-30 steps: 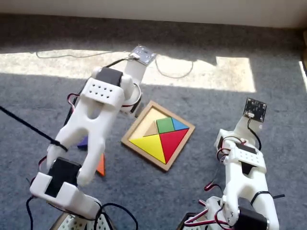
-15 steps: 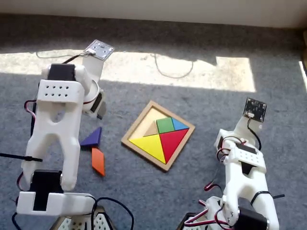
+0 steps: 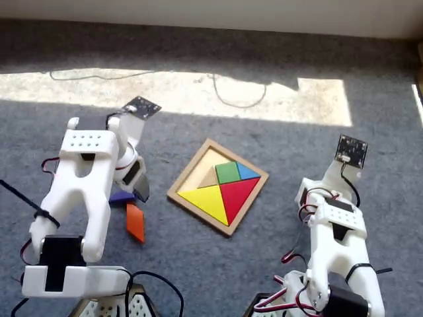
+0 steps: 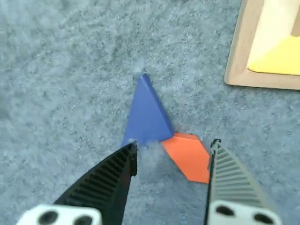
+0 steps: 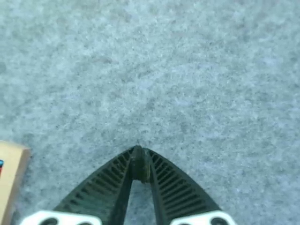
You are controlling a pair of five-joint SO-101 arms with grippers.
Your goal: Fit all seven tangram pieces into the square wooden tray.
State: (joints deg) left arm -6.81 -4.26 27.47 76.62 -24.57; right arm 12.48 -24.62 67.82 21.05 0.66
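Tangram pieces sit in two spots from where I stand: five lie in the square wooden tray (image 3: 200,164), and two lie loose on the grey carpet (image 5: 187,70) by the left arm (image 3: 92,172). In the tray I can pick out a yellow triangle (image 3: 203,197), a red triangle (image 3: 236,195), a green square (image 3: 228,172), a light blue triangle (image 3: 247,172) and a small tan triangle (image 3: 209,179). The corner of the tray beyond them is bare wood.

The left gripper (image 4: 172,146) hangs over the two loose pieces with its jaws spread wide and nothing held. The blue triangle (image 4: 145,117) lies just ahead of it, one corner right at the tip of the dark finger (image 4: 112,173); whether they touch I cannot tell. The orange parallelogram (image 4: 190,154) sits in the gap between the fingers, closer to the pale finger (image 4: 229,173), and one of its corners meets the blue triangle. The tray is farther out ahead of this gripper, off to the pale finger's side, apart from both loose pieces.

The right gripper (image 5: 139,161) is pinched fully closed with nothing between its tips, over the carpet. A corner of the tray lies near its side, level with the fingers rather than ahead of them.
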